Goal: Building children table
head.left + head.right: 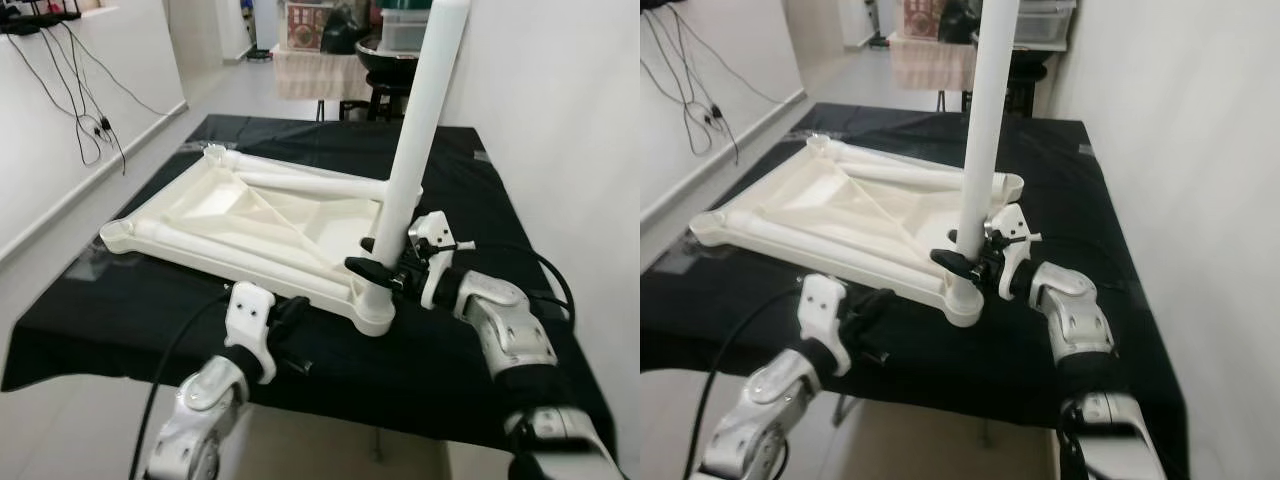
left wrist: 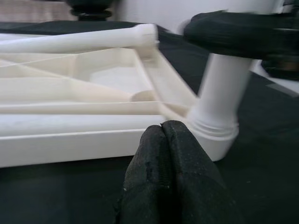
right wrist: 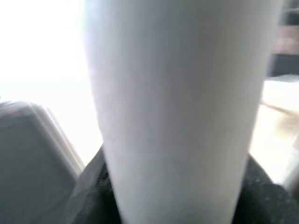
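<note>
The left gripper (image 2: 163,140), fingers pressed together, sits just before the upturned tabletop (image 1: 250,215). The right gripper (image 1: 385,272) pinches the upright table leg (image 1: 415,140), apparently seated in the corner socket.

walls: white (image 1: 560,100) | floor: pale tile (image 1: 60,270) | cables: black on left wall (image 1: 85,125) | stool: dark, behind (image 1: 385,95)
</note>
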Tool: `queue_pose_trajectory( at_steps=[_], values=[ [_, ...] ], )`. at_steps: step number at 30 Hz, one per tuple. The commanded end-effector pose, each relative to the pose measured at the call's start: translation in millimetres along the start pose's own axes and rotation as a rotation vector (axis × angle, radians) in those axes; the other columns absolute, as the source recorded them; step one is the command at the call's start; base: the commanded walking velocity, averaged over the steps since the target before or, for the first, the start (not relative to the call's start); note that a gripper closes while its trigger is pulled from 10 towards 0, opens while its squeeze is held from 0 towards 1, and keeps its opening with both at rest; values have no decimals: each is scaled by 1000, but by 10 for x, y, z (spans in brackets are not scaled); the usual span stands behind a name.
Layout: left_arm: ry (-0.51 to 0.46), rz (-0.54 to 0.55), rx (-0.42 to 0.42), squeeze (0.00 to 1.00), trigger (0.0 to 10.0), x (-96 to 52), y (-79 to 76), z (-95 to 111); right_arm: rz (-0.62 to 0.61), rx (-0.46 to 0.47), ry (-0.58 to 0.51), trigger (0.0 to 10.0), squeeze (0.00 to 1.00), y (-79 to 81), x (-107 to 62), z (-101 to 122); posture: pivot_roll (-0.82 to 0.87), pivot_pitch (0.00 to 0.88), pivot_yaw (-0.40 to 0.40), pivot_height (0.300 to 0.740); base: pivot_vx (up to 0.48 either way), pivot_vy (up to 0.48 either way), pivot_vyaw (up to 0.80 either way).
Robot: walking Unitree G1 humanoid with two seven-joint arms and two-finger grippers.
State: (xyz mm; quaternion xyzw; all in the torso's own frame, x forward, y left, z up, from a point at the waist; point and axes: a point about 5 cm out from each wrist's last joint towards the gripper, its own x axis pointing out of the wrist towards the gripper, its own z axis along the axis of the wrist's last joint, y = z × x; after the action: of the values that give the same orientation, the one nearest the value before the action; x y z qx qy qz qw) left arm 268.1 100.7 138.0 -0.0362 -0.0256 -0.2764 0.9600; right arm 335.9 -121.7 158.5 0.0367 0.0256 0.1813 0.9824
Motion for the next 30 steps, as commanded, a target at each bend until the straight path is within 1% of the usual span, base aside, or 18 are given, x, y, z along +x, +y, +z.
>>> queue_pose_trajectory(
  at_steps=[1,3,5,11,12,13,14,15,17,18,19,20,21,22,23,24,27,30],
  values=[
    [7,-4,-3,0,10000,-15,5,-7,-180,-79,206,0,0,10,-191,-401,-42,58,-13,740,0,0,0],
    [9,-2,-2,0,10000,-12,12,-12,-135,-74,186,0,0,42,-154,-358,-42,44,-3,740,0,0,0],
    [8,5,1,0,10000,-7,14,-13,-138,-80,199,0,0,-70,-92,-377,-34,46,-16,740,0,0,0],
    [2,14,0,0,10000,-7,32,-4,-96,-83,191,0,0,-17,-60,-335,-37,49,-13,740,0,0,0],
    [2,14,1,0,10000,-5,33,-3,-102,-77,189,10000,0,-1,-60,-299,-32,46,-17,740,0,0,0],
    [2,14,1,0,10000,-5,33,-3,-102,-77,189,10000,0,-1,-60,-299,-32,46,-17,740,0,0,0],
    [3,12,2,0,10000,2,29,-3,-81,-32,171,10000,1000,13,-51,-246,-33,45,-16,740,0,0,0],
    [3,12,2,0,10000,2,29,-3,-81,-32,171,10000,1000,13,-51,-246,-33,45,-16,740,0,0,0],
    [5,8,1,0,10000,11,23,-6,37,10,82,10000,1000,-31,47,-55,-31,42,-13,740,0,0,0],
    [6,6,0,0,10000,19,17,-9,208,-11,38,10000,1000,-98,125,106,-30,39,-13,740,0,0,0],
    [6,6,0,0,10000,19,17,-9,208,-11,38,10000,1000,-98,125,106,-30,39,-13,740,0,0,0],
    [6,4,0,0,10000,23,14,-10,300,-49,28,10000,1000,-125,142,174,-30,38,-15,740,0,0,0],
    [6,4,0,0,10000,23,14,-10,300,-49,28,10000,1000,-125,142,174,-30,38,-15,740,0,0,0],
    [6,3,0,0,10000,25,12,-10,358,-77,24,10000,1000,-142,148,216,-30,38,-15,740,0,0,0],
    [7,2,0,0,10000,28,7,-12,452,-133,35,10000,0,-174,157,255,-24,32,-21,740,0,0,0],
    [7,1,1,0,10000,30,3,-13,536,-162,51,10000,0,-202,159,285,-24,32,-21,740,0,0,0],
    [7,0,1,0,10000,32,0,-14,584,-175,63,10000,0,-221,157,300,-24,32,-21,740,0,0,0],
    [7,1,1,0,10000,33,-4,-18,681,-192,95,10000,0,-281,190,378,-11,22,-26,740,0,0,0]
  ],
)
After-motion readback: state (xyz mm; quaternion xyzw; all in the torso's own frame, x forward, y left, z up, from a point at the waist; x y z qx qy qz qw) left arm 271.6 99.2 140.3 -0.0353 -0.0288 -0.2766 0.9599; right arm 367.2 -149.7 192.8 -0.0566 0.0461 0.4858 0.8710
